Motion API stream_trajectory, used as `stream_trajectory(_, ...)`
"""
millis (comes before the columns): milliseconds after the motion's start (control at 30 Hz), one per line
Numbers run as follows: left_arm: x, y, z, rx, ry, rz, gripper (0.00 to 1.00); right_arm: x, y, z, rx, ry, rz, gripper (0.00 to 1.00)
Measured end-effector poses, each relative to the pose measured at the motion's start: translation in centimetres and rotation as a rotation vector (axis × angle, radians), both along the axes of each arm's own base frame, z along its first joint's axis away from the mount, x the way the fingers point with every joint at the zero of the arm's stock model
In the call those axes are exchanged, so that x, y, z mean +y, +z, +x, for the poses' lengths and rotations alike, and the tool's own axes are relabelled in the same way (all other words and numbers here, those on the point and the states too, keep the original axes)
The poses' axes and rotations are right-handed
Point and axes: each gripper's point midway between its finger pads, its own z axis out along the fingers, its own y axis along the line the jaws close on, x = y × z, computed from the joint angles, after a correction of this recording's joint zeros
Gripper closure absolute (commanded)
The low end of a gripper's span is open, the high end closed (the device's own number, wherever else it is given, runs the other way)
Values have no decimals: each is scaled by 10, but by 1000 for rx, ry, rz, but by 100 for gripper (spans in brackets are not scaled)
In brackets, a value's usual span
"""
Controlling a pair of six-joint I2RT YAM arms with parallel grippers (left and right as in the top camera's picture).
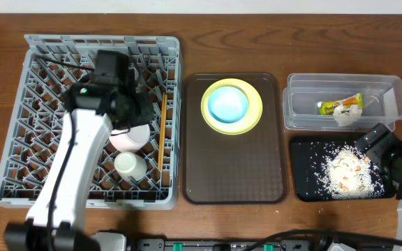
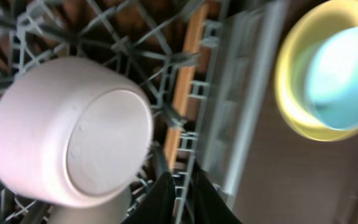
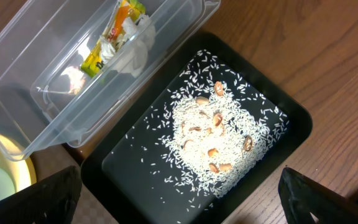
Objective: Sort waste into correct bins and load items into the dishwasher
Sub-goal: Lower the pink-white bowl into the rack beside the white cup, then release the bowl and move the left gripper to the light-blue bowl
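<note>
Left gripper (image 2: 185, 196), fingers pinched nearly together on nothing over the rack (image 1: 103, 40) at the table's left edge, has the blue bowl (image 1: 227, 103), nested in the plate (image 1: 255, 115) mid-table, to its right, nearer than the right gripper (image 3: 179, 186), spread wide by the right edge.

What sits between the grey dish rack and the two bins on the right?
The brown serving tray, carrying the yellow-green plate with the light blue bowl on it, fills that stretch; the overhead view shows it.
</note>
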Motion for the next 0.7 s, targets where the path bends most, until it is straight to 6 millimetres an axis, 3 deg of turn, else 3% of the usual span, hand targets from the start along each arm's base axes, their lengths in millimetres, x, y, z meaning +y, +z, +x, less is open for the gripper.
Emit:
stream_trajectory(167, 17, -40, 0, 128, 34, 76, 86, 0, 0, 0, 0, 0, 0, 1)
stream_trajectory(267, 42, -53, -9, 204, 100, 137, 86, 0, 0, 0, 0, 0, 0, 1)
stream_trajectory(433, 92, -53, -24, 269, 254, 186, 86, 0, 0, 0, 0, 0, 0, 1)
stream_trajectory(533, 112, -53, -30, 284, 318, 191, 86, 0, 0, 0, 0, 0, 0, 1)
stream_trajectory(700, 111, -38, -29, 230, 328, 173, 85, 0, 0, 0, 0, 0, 0, 1)
